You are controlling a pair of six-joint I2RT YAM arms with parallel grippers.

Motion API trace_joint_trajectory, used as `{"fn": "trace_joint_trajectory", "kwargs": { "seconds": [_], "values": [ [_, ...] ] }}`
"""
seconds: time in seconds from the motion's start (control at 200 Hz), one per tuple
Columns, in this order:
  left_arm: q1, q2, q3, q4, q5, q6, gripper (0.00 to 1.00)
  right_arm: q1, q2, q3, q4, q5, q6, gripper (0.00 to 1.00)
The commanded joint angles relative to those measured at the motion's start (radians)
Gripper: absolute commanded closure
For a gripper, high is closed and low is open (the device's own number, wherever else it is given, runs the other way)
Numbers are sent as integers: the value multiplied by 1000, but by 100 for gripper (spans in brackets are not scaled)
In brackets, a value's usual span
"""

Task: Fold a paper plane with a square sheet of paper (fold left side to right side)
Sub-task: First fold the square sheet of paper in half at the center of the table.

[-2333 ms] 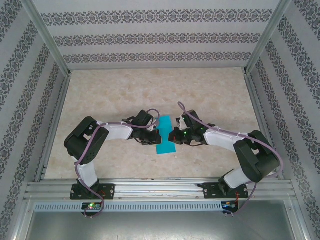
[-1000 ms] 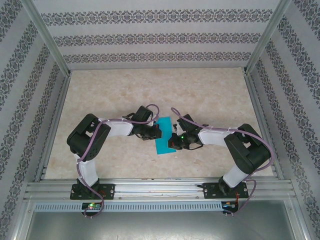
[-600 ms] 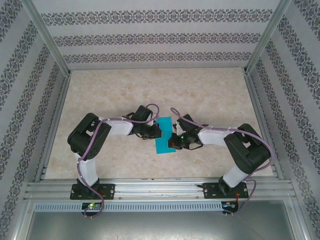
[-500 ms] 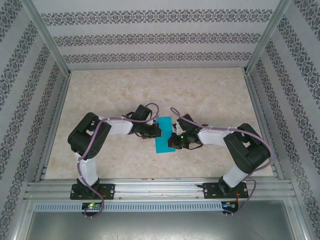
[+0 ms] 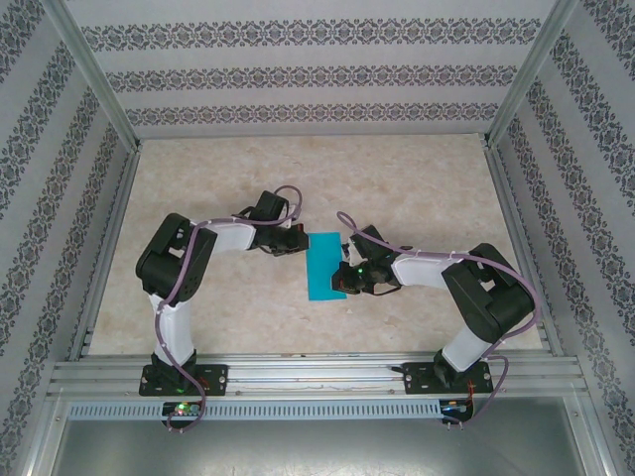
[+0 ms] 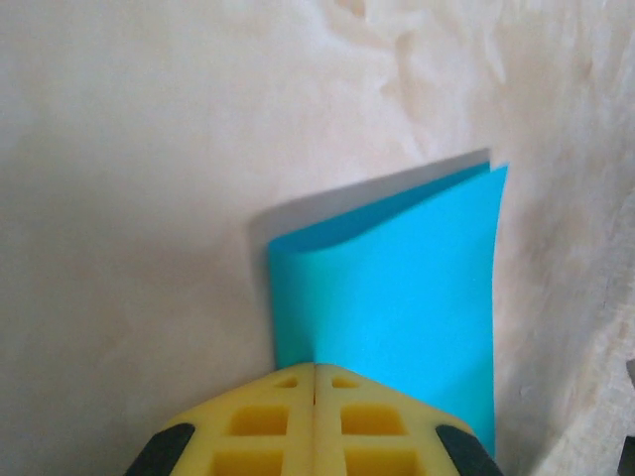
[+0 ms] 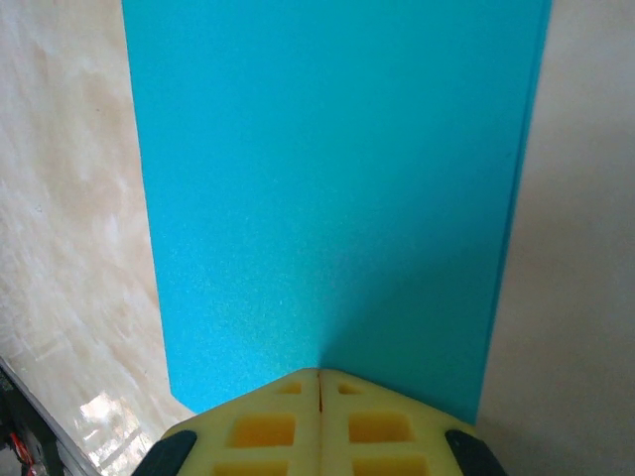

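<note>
top view, paper sheet (image 5: 325,266): we see a teal sheet folded to a narrow rectangle. It lies on the table (image 5: 417,188) between the two arms, its long axis running near to far with a slight tilt.
top view, left gripper (image 5: 299,241): the tips sit at the strip's far left corner, and the jaws look closed.
top view, right gripper (image 5: 343,282): the tips sit on the strip's right edge toward its near end, jaws closed too.
top view, enclosure: patterned walls (image 5: 317,74) ring the table on three sides. The aluminium rail (image 5: 317,375) at the near edge carries both arm bases.
left wrist, left gripper (image 6: 315,369): the yellow fingers (image 6: 268,421) are pressed together with the seam shut.
left wrist, paper sheet (image 6: 407,297): we count two layers. At the far end the upper one bows up off the lower, so the layers gape there. The tips meet the sheet at its near left corner. We cannot tell if any paper is pinched between them.
right wrist, right gripper (image 7: 318,375): the yellow fingers (image 7: 382,426) are shut tight, with the tips resting on the sheet's near edge.
right wrist, paper sheet (image 7: 327,198): the sheet lies flat and smooth, its straight long edges running away from the tips. Marbled table (image 7: 69,248) shows on both sides.
</note>
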Motion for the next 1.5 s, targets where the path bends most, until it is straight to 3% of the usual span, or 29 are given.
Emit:
{"fn": "trace_joint_trajectory", "kwargs": {
  "seconds": [0.0,0.525,0.814,1.059,1.494],
  "values": [
    [33,33,38,4,-94,40,97,10,66,-62,-176,135,-18,100],
    [60,97,141,1,-95,28,97,11,63,-66,-171,135,-11,100],
    [51,-50,2,64,-63,16,97,11,63,-60,-168,135,-11,100],
    [-15,-132,-94,172,-24,-21,98,11,69,-59,-164,140,-7,100],
    [-22,34,29,145,-9,-12,98,11,78,-56,-168,139,-7,100]
  ]
}}
